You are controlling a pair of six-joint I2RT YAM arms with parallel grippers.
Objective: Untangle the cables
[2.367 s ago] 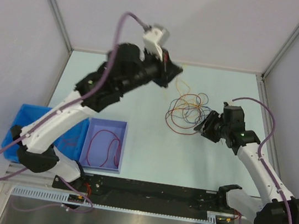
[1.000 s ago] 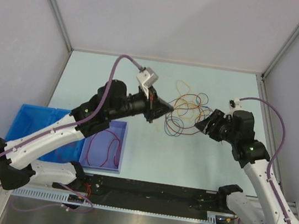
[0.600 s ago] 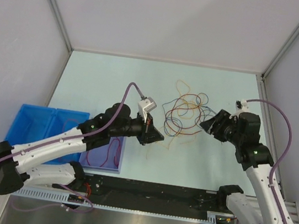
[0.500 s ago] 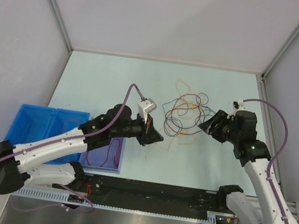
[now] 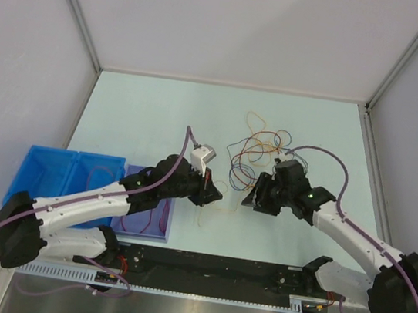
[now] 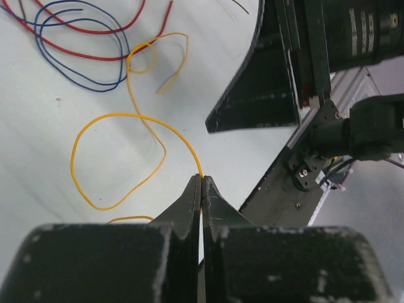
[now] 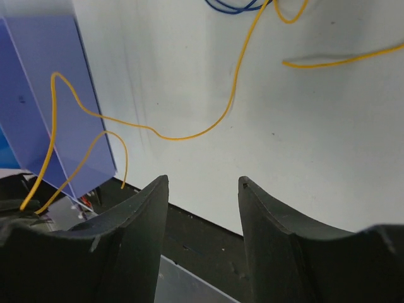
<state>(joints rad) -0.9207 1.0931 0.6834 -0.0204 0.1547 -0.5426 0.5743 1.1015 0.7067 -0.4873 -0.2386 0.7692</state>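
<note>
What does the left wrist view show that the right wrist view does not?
Only the left wrist view shows the left pincer shut on the yellow cable, and a red cable beyond. Only the right wrist view shows the purple tray, seen past the open right pincer. Both show the yellow cable, a blue cable and the pale table.

left fingers (image 6: 189, 203) pinched together | right fingers (image 7: 142, 214) apart, tips level

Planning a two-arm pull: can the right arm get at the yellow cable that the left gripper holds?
Probably yes. The right gripper is open, and the yellow cable, pinched in the left gripper, runs over the table just ahead of it, nothing between.
</note>
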